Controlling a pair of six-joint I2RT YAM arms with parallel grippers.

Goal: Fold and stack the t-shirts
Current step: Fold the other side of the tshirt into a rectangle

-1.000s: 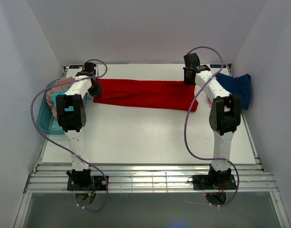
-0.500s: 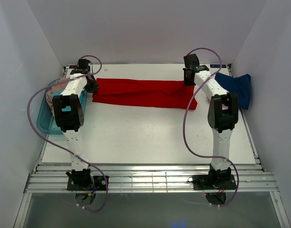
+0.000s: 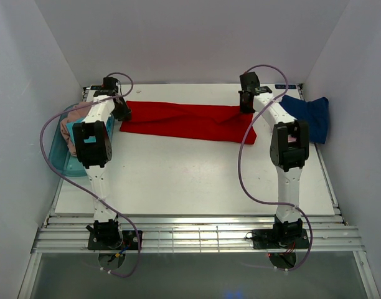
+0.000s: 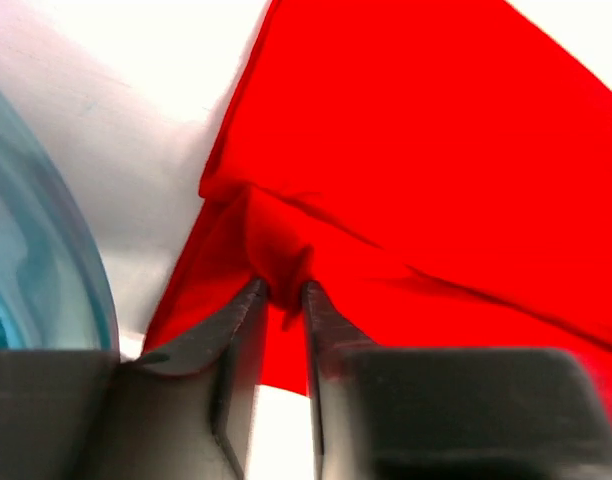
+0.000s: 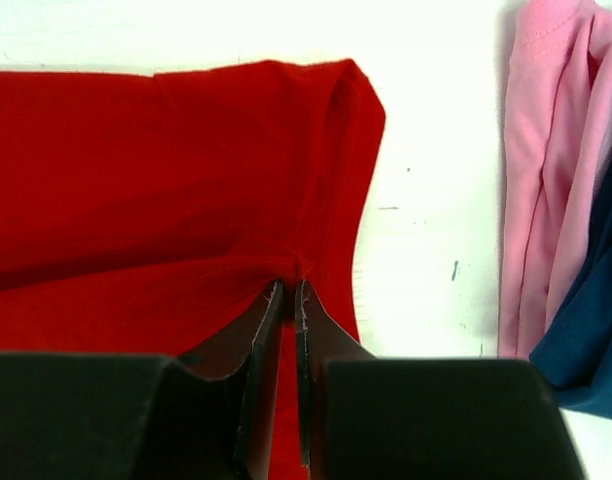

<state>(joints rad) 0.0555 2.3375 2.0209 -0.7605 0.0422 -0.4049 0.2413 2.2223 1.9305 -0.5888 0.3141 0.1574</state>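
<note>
Shifted slightly toward 10 o'clock since a second ago: left gripper [image 3: 121,111], with the red shirt [image 3: 190,123] drawn straighter at that end. A tub [image 3: 56,159] is seen at 9 o'clock. The red shirt is laid as a long folded band from 10 to 1 o'clock. Only the right end is pinched: the left gripper is opening around a bunched fold, the right gripper [image 3: 245,104] is shut on a pucker. A navy shirt [image 3: 309,115] and pink shirt [image 5: 551,150] are piled at 2 o'clock. The cloth is judged light and limp, so sag is expected; doubled edges near corners are best gripped.
</note>
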